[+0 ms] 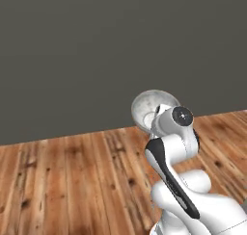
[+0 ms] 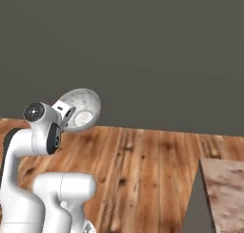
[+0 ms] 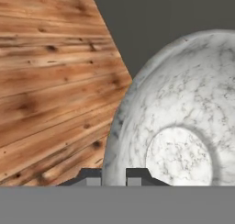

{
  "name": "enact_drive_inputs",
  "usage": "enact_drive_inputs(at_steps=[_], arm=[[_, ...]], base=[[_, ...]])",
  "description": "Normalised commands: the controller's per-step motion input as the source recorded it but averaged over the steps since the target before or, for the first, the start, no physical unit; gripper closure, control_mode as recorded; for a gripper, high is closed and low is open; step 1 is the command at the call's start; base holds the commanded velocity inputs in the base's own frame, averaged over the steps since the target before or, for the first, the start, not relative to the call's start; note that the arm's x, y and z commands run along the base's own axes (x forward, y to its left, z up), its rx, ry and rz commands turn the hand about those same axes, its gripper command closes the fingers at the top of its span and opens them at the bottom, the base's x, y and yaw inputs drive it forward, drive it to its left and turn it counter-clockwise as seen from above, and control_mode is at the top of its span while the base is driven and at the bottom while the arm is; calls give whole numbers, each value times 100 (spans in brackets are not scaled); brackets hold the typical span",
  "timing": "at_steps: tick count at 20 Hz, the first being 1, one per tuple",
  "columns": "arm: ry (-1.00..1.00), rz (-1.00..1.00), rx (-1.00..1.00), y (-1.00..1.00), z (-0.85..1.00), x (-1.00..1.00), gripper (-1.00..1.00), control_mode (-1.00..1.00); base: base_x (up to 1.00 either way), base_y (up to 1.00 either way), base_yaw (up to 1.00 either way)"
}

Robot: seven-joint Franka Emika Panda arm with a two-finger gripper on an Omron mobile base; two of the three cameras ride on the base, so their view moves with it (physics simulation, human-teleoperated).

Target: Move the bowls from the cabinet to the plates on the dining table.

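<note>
The arm stands folded upright over a wooden plank floor (image 1: 72, 181), with a plain dark grey wall (image 1: 96, 51) rising behind it. At the top of the arm the gripper (image 3: 113, 175) is clamped on the rim of a bowl (image 1: 153, 106), its two dark finger tips set one on each side of the bowl's edge in the hand view, so the rim passes between them. The bowl is held up in the air, tipped on its side, well above the floor and touching nothing but the gripper. In the hand view its mottled grey-white inside and round flat bottom face the camera and take up the right part of the picture, with the floor to the left and the wall beyond. In the left base view the bowl sits just behind and above the wrist joint, seen against the wall near where the wall meets the floor; in the right base view the same bowl (image 2: 82, 109) shows to the right of the wrist, its inside and round bottom turned toward the camera. At the near right of the right base view, the corner of a brown-beige veined marble top (image 2: 224, 194) with a plain side comes into the picture, well apart from the bowl and lower than it.
</note>
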Motion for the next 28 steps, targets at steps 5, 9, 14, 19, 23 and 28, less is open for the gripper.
enact_drive_inputs(at_steps=[5,9,14,19,23,28], arm=[[0,0,0,0,0,0,100,100],[0,0,0,0,0,0,100,100],[0,0,0,0,0,0,100,100],[0,0,0,0,0,0,100,100],[0,0,0,0,0,0,100,100],[0,0,0,0,0,0,100,100]], base=[[100,21,-43],[97,15,-48],[86,10,-50],[47,0,-50],[32,0,-51],[44,0,-52]])
